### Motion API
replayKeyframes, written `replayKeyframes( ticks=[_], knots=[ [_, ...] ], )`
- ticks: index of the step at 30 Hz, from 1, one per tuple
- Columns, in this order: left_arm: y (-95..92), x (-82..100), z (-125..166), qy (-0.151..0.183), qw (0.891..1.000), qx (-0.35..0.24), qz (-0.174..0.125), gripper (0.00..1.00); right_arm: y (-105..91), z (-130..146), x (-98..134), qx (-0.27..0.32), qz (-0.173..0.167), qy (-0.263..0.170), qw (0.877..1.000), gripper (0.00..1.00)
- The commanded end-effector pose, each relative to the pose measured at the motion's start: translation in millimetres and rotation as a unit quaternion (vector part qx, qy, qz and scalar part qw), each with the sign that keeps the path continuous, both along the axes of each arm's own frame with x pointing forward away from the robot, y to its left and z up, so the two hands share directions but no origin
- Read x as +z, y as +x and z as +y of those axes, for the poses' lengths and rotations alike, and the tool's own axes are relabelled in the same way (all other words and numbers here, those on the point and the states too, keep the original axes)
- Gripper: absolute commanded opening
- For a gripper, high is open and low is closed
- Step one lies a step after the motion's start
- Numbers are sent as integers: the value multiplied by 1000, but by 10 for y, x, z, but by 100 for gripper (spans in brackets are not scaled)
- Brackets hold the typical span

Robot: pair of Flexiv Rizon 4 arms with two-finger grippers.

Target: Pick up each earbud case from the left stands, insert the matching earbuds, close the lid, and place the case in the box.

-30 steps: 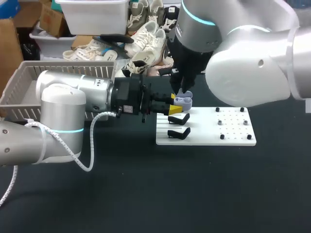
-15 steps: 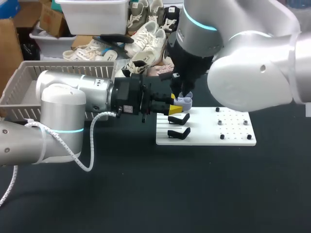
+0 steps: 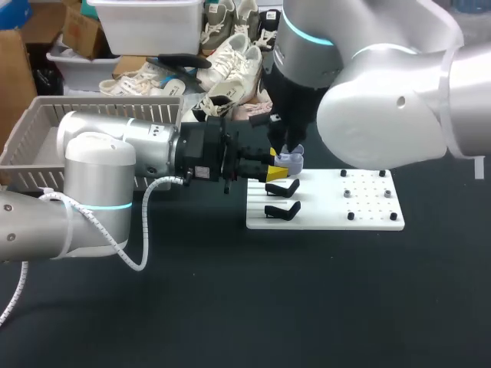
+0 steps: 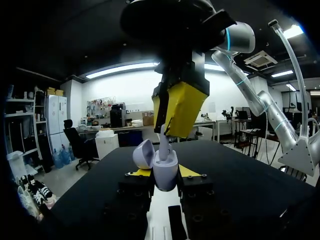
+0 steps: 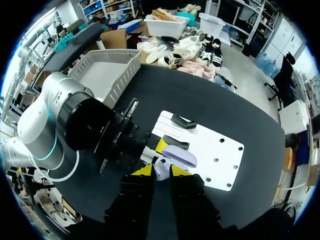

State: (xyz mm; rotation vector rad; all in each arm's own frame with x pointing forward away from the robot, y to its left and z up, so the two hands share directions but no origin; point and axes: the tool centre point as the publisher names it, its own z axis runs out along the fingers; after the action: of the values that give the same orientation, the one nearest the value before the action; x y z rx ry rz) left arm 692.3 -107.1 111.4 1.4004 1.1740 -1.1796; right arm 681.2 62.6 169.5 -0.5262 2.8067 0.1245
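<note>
Left gripper (image 4: 165, 176) is clamped on the lower shell of a lavender earbud case (image 4: 165, 181), one yellow tip on each side. The case is upright and held in the air over the far-left corner of the white stand board (image 3: 360, 216). Its lid (image 4: 143, 153) is hinged open and tilted back.

Right gripper (image 4: 168, 128) comes in from directly above with its fingers narrow, pinching a pale earbud (image 4: 164, 144). The earbud's lower end is down in the case's open top.

Two black stands (image 3: 282, 188) (image 3: 282, 209) at the left end of the board are bare. The right part of the board carries small black pegs.

A grey slatted basket (image 3: 46, 126) is at the far left, behind the left arm and well apart from the case.
</note>
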Motion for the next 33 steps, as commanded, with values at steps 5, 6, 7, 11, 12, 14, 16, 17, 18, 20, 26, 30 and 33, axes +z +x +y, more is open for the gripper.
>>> replayKeyframes(
  ticks=[5, 6, 7, 11, 12, 14, 16, 17, 18, 20, 26, 30, 33],
  knots=[
    [5, -4, -6, 0, 1000, 0, 0, 0, 14, -3, -7, -4, 2, -2, 1000, 0],
    [5, -4, -6, 0, 1000, 0, 0, 0, 14, -5, -9, -4, 1, -3, 1000, 0],
    [5, -4, -6, 0, 1000, 0, 0, 0, 15, -7, -12, -5, 1, -3, 1000, 0],
    [5, -4, -6, 0, 1000, 0, 0, 0, 18, -9, -31, -6, 3, -4, 1000, 0],
    [5, -4, -6, 0, 1000, 0, 0, 0, 19, -10, -33, -6, 3, -4, 1000, 0],
    [5, -4, -6, 0, 1000, 0, 0, 0, 20, -11, -35, -6, 3, -4, 1000, 0],
    [5, -4, -6, 0, 1000, 0, 0, 0, 23, -13, -40, -6, 4, -4, 1000, 0],
    [5, -4, -6, 0, 1000, 0, 0, 0, 25, -13, -44, -6, 4, -4, 1000, 0],
    [5, -4, -6, 0, 1000, 0, 0, 0, 27, -13, -47, -7, 4, -4, 1000, 0],
    [5, -4, -6, 0, 1000, 0, 0, 0, 30, -14, -51, -7, 4, -4, 1000, 0],
    [5, -4, -6, 0, 1000, 0, 0, 0, 34, -12, -63, -7, 4, -7, 1000, 0],
    [5, -4, -6, 0, 1000, 0, 0, 0, 35, -11, -76, -7, 5, -9, 1000, 0],
    [5, -4, -6, 0, 1000, 0, 0, 0, 37, -10, -79, -6, 6, -11, 1000, 0]
  ],
)
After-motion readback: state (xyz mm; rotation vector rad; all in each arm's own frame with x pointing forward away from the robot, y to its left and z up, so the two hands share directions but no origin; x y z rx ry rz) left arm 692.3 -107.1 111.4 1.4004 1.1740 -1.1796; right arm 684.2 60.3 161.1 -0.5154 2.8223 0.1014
